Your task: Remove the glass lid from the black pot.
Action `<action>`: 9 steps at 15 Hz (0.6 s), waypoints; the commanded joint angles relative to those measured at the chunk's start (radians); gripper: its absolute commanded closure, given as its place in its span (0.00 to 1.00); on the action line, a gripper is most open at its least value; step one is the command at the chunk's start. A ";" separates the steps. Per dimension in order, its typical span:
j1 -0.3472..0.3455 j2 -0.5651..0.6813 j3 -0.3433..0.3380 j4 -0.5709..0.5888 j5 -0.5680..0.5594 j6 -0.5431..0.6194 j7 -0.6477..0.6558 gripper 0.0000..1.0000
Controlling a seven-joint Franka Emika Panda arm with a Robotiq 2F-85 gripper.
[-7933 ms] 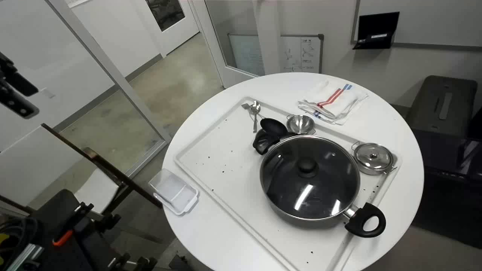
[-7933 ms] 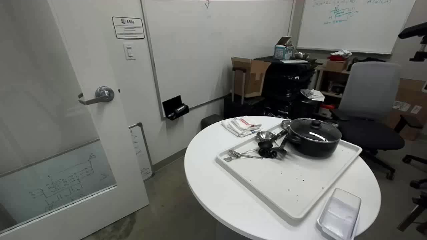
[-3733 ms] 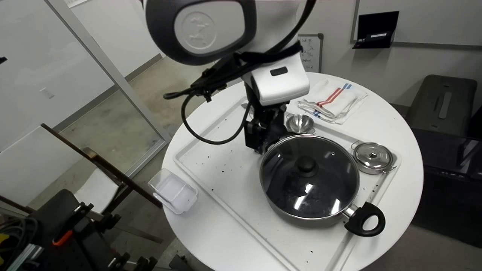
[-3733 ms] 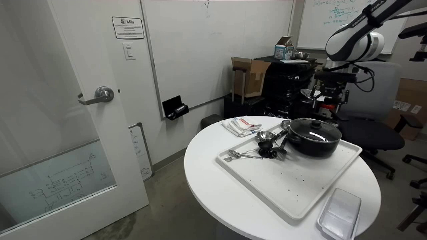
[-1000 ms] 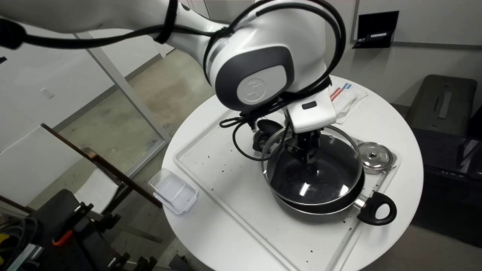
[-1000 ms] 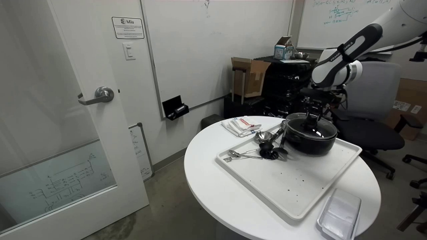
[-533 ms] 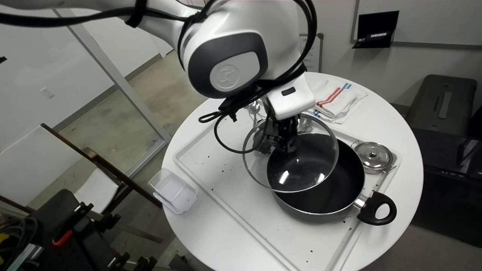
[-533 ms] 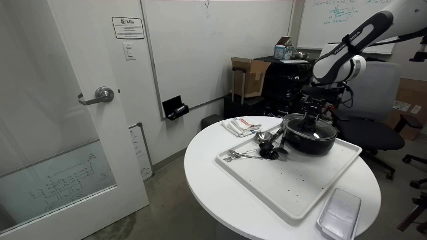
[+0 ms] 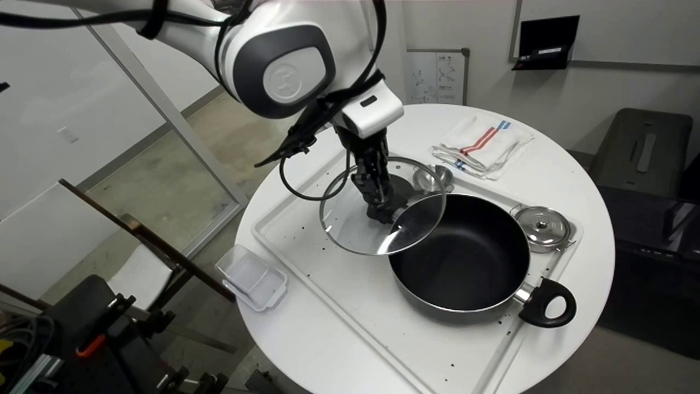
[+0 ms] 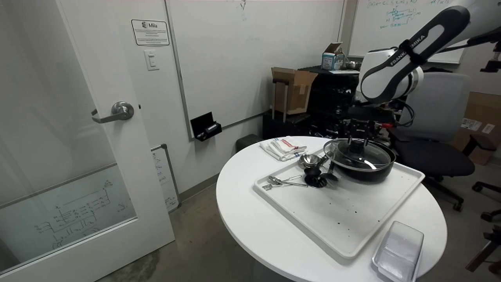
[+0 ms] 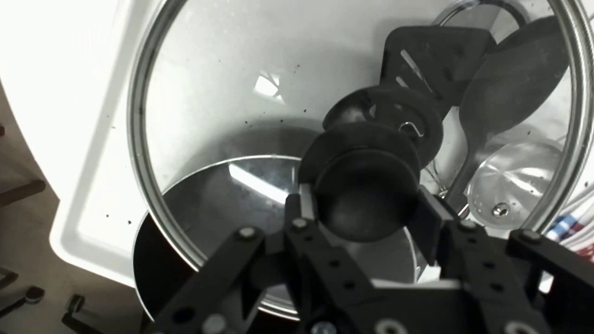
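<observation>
The glass lid (image 9: 347,232), clear with a metal rim, hangs to one side of the black pot (image 9: 465,260), covering only part of its mouth. In an exterior view the lid (image 10: 377,158) overlaps the pot (image 10: 366,176); whether they touch I cannot tell. My gripper (image 11: 366,204) is shut around the lid's dark knob (image 11: 366,218) in the wrist view, a finger pad on each side. Through the glass, part of the pot (image 11: 155,260) and black utensils show. Most of the pot's dark inside is uncovered in an exterior view.
A white tray (image 9: 350,323) on a round table carries the pot. Black utensils (image 10: 317,178), a small metal strainer (image 10: 310,159) and a small lidded silver pot (image 9: 543,227) lie around it. A folded towel (image 9: 484,145) and a clear plastic container (image 9: 254,279) sit outside the tray.
The lid sat on the pot earlier; my gripper came in and took its knob. Over the last second, gripper and lid moved sideways off the pot, toward the utensils. The pot has shifted slightly.
</observation>
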 commanded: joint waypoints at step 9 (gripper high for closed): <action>0.233 -0.112 -0.021 -0.150 -0.272 -0.005 -0.053 0.75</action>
